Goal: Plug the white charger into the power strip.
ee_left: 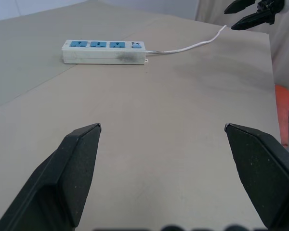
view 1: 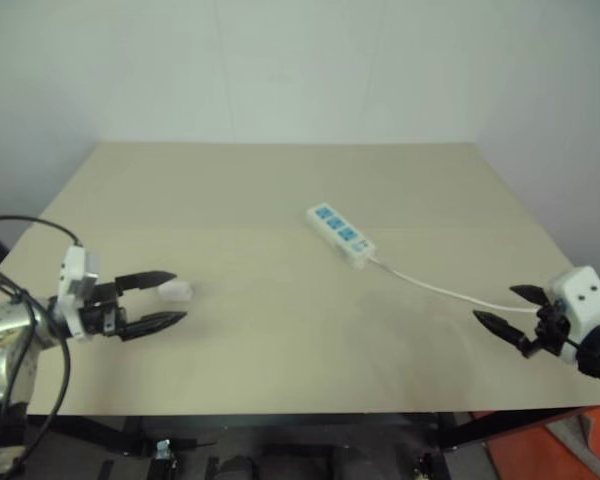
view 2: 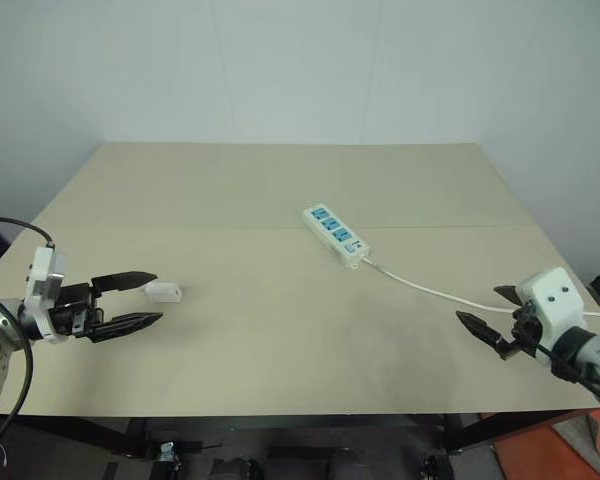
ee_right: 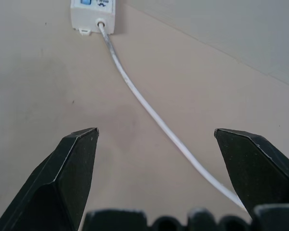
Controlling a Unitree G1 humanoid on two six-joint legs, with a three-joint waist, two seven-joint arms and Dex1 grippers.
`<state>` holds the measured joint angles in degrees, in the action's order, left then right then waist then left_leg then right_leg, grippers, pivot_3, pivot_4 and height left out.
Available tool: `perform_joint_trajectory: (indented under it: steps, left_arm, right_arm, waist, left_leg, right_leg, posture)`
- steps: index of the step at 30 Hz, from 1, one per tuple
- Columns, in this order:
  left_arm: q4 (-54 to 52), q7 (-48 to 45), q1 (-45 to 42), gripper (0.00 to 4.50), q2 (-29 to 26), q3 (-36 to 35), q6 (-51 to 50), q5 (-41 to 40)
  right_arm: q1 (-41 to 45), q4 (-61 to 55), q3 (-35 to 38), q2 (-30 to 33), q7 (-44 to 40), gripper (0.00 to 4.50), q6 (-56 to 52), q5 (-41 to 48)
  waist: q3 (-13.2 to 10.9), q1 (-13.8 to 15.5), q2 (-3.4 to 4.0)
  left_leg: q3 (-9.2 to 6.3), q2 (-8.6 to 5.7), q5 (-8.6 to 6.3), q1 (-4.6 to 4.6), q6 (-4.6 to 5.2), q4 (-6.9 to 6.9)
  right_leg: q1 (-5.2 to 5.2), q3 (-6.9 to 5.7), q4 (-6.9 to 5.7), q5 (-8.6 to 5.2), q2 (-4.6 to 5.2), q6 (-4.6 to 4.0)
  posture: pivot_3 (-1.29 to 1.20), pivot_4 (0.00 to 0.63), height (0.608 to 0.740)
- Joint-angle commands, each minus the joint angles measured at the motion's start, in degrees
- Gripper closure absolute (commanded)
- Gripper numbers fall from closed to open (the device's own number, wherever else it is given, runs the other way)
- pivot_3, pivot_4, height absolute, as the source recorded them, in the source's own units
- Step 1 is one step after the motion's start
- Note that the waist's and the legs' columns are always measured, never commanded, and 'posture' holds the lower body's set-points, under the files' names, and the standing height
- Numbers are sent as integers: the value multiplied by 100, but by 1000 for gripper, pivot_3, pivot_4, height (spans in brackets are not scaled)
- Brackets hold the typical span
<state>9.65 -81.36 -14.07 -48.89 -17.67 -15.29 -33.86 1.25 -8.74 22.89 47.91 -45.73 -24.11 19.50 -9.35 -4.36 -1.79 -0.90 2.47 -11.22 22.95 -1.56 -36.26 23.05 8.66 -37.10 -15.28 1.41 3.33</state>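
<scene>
One broad beige table (view 2: 280,330), bare over most of its top, backed by plain white walls (view 2: 280,70) meeting in a corner. Near the middle, slanted: the power strip (view 2: 336,235), blue sockets up, thin cord (view 2: 430,291) trailing toward the right edge. At the left: the white charger (view 2: 164,291), flat on the tabletop, just beyond the left gripper (view 2: 145,298). Spread wide and empty, both that one and the right gripper (view 2: 484,313), the latter low above the cord.
</scene>
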Motion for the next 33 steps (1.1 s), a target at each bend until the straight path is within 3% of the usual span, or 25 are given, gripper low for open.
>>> perform_joint_trajectory:
  steps: [1,9,16,19,24,30,33]
  left_arm:
    - [-59,26,-171,16,9,-11,12,-62]
    - [-47,232,-508,16,-105,340,43,370]
    - [-317,133,-297,16,-322,332,-24,356]
    - [-349,185,-177,0,-320,293,10,367]
    - [-369,183,-72,0,-337,254,55,352]
    - [-283,128,-54,0,-384,198,92,341]
    - [-253,88,-28,0,-400,182,118,343]
  right_arm:
    - [750,662,-593,-106,134,0,283,-354]
    - [3021,3611,-1944,-1024,154,0,1494,-1273]
    - [3980,5141,-2298,-1550,-109,0,2292,-1502]
    - [4274,5679,-2268,-1733,-301,600,2408,-1438]
    - [4696,6550,-2368,-1864,-262,2341,2410,-1639]
    - [4733,6608,-2333,-1904,-422,4414,2521,-1624]
    - [4545,6200,-2305,-1901,-510,4481,2612,-1550]
  waist:
    - [0,-5,-1]
    - [-2,-12,0]
    - [-2,-57,1]
    - [-3,-85,2]
    - [-3,-144,3]
    - [-3,-167,3]
    - [-3,-197,3]
  left_leg:
    - [0,0,1,-3,1,0]
    - [-2,2,3,4,4,-2]
    - [-11,0,2,23,5,17]
    - [-15,0,2,23,5,17]
    - [-23,0,3,15,4,9]
    - [-32,3,3,9,4,10]
    - [-32,2,3,11,4,10]
  right_leg:
    - [-2,0,-1,2,-1,0]
    - [4,2,1,13,-8,-4]
    - [17,-4,11,41,-6,-51]
    - [16,-8,10,41,-6,-52]
    - [8,-12,0,43,-8,-56]
    - [3,-15,0,43,-14,-56]
    - [4,-15,1,44,-14,-56]
  posture:
    - [0,150,740]
    - [0,150,740]
    - [0,150,740]
    - [0,150,740]
    - [0,150,740]
    - [0,150,740]
    - [0,150,740]
